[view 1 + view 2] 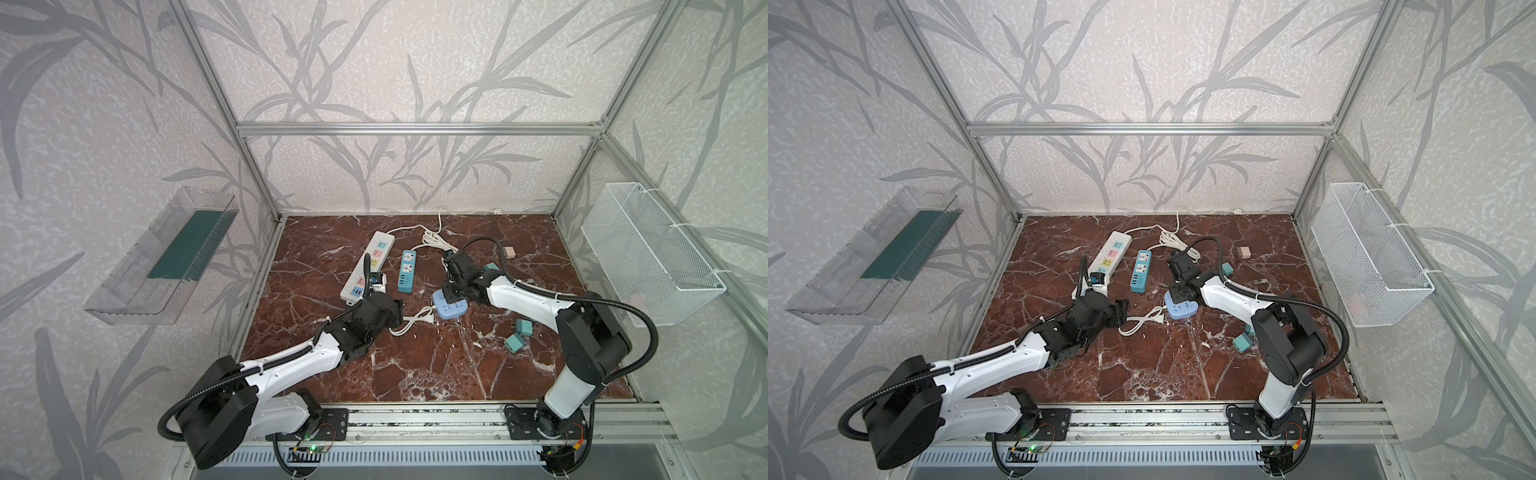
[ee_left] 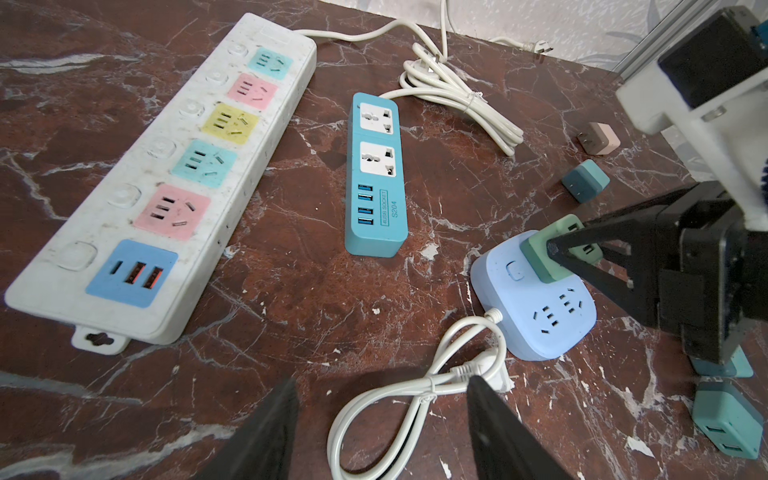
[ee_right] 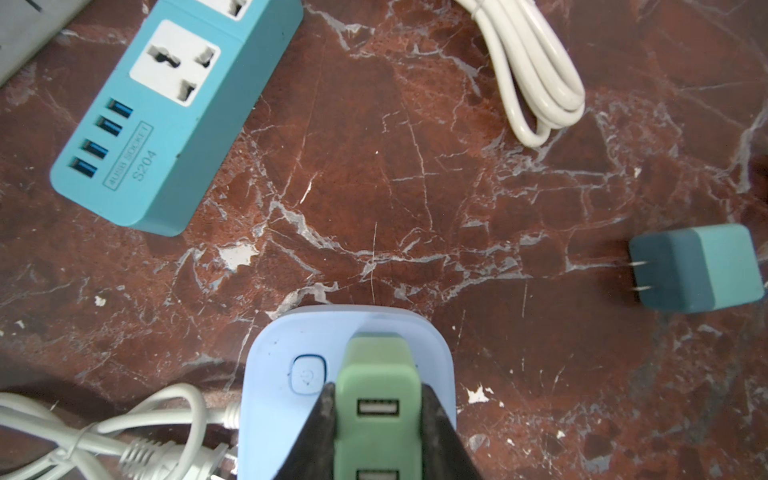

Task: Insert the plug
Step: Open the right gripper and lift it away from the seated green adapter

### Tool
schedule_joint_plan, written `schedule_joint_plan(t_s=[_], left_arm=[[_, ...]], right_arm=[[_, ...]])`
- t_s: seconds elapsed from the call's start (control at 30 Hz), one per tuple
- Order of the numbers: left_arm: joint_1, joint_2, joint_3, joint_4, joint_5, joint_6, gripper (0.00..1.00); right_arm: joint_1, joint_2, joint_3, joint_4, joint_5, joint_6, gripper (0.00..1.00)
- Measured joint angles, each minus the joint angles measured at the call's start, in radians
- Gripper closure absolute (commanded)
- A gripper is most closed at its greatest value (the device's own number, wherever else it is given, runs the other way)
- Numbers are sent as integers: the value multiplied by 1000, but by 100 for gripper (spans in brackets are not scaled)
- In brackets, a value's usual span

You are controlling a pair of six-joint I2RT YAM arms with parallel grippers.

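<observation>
Red marble tabletop (image 1: 415,365), left end effector (image 2: 382,380) nearest front edge, fingers (image 2: 266,432) apart and empty above white cord (image 3: 141,455), green plug (image 2: 548,257) mid-tabletop seated in blue socket block (image 2: 540,328), right end effector (image 3: 376,388) clamped on its sides, teal strip (image 2: 374,178) and white strip (image 2: 124,232) toward back edge

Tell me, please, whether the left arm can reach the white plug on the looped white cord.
Probably yes: the left gripper hangs open just short of the white plug, only its looped cord between; the right gripper holds the pale green adapter farther off.
</observation>
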Motion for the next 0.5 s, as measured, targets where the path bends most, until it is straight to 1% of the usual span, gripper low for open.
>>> schedule_joint_plan(t_s=[0.13, 0.17, 0.3, 0.43, 0.5], left_arm=[[0, 0, 0, -3, 2, -1, 35], [0, -1, 0, -6, 3, -1, 35], [0, -20, 0, -27, 12, -9, 35], [0, -57, 0, -52, 25, -32, 35], [0, -80, 0, -61, 34, -47, 35]], right_arm=[[0, -2, 3, -78, -33, -16, 37], [0, -7, 6, -96, -38, -19, 36], [-3, -78, 23, -151, -40, -14, 35], [-19, -218, 13, -159, -25, 29, 35], [-27, -307, -29, -143, -3, 66, 35]])
